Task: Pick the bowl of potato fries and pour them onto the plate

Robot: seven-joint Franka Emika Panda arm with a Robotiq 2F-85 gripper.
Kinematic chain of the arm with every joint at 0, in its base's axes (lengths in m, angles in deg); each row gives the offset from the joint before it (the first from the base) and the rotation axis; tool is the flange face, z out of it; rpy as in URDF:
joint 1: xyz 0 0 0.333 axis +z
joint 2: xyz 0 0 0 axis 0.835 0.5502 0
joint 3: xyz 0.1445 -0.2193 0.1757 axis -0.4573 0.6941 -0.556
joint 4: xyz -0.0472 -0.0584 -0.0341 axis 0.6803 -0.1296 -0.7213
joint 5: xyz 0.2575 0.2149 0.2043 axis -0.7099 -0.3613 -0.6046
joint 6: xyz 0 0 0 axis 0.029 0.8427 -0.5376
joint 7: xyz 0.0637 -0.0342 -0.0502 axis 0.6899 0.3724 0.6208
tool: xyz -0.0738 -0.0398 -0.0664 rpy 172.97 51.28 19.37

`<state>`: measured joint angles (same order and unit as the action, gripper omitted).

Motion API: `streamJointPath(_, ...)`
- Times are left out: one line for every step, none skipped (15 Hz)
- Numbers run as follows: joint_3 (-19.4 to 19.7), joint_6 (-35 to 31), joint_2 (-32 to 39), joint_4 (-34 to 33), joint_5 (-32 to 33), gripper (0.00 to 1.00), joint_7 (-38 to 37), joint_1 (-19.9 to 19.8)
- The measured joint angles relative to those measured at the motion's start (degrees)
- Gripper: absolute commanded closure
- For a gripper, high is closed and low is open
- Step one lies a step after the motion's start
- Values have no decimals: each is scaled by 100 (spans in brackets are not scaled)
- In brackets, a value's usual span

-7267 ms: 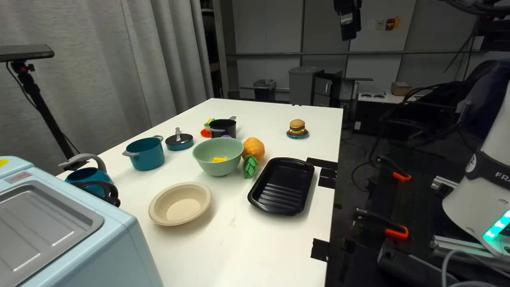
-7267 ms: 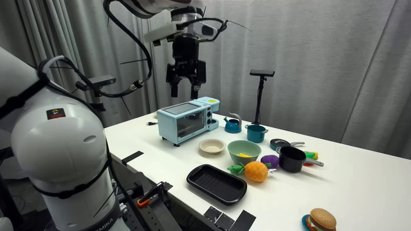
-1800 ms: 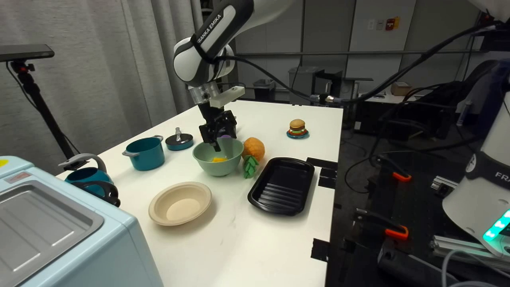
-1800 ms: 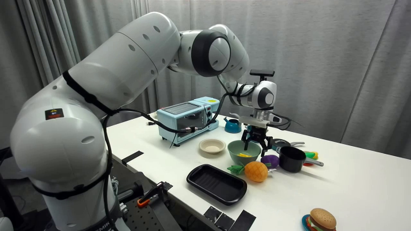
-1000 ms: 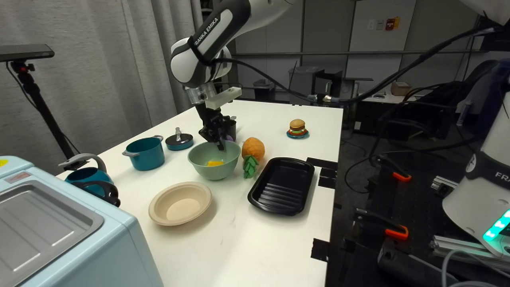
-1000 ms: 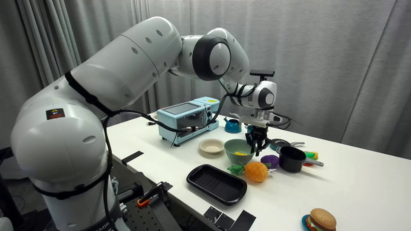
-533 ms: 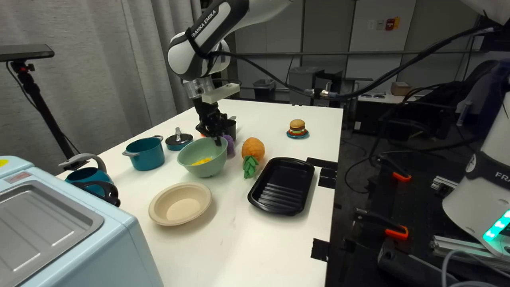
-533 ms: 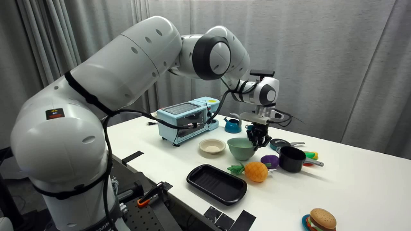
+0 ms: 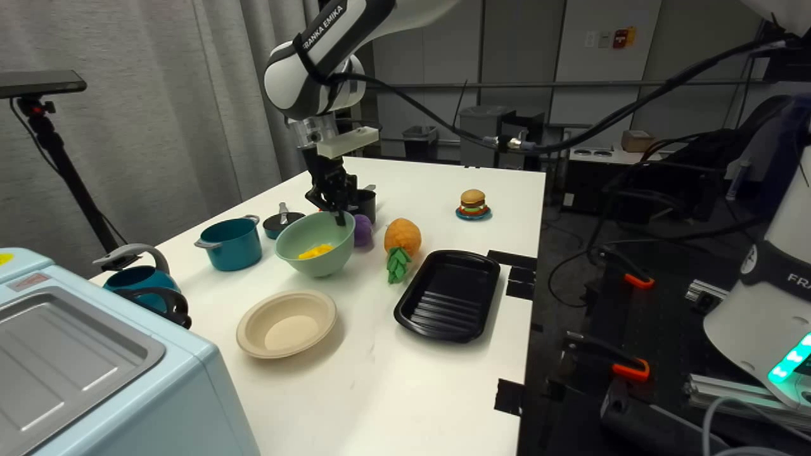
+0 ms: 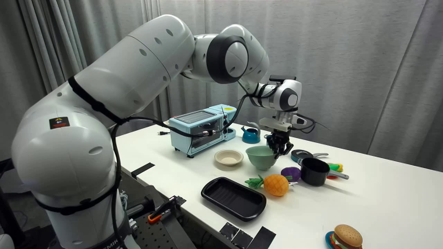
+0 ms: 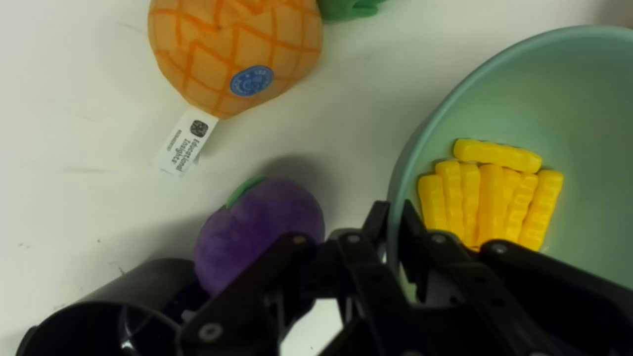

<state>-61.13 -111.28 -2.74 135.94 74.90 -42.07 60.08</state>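
My gripper (image 11: 393, 213) is shut on the rim of the mint-green bowl (image 11: 588, 113), one fingertip inside the wall and one outside. In an exterior view the bowl (image 9: 326, 265) tilts, its gripped side higher and its mouth leaning toward the plate's side. Its base looks slightly raised, though contact with the table is hard to judge. Yellow potato fries (image 11: 489, 198) lie bunched inside, near the gripped wall; the bowl (image 10: 259, 158) hides them in an exterior view. The cream plate (image 9: 285, 332) rests flat on the table, apart from the bowl, with nothing in it.
Close to the gripper are a purple toy (image 11: 257, 227), a toy pineapple (image 11: 237, 44) and a black saucepan (image 10: 315, 171). A black tray (image 9: 450, 291) lies near the table edge. The teal pot (image 9: 234, 247), kettle (image 10: 251, 135) and blue oven (image 10: 197, 131) stand around the plate.
The gripper has gone from open over the rim to shut on it. The bowl has shifted away from the pineapple, toward the teal pot, and has tipped and risen slightly.
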Motion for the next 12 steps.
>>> streamJointPath(-7, -102, -84, 59, -40, 98, 0, 1)
streamJointPath(-16, -208, -187, 130, -64, 98, 0, 3)
streamJointPath(-30, -310, -307, 219, -77, 98, 1, 9)
streamJointPath(-52, -393, -429, 313, -79, 98, 2, 17)
streamJointPath(-76, -466, -552, 416, -79, 98, 3, 30)
streamJointPath(-99, -536, -674, 523, -79, 98, 5, 50)
streamJointPath(-118, -589, -788, 628, -78, 98, 8, 80)
streamJointPath(-135, -654, -898, 737, -75, 98, 12, 114)
streamJointPath(-146, -725, -1001, 852, -62, 98, 14, 157)
streamJointPath(-151, -798, -1102, 966, -43, 98, 16, 206)
streamJointPath(-153, -877, -1198, 1085, -20, 98, 16, 259)
streamJointPath(-153, -959, -1290, 1208, 19, 98, 17, 314)
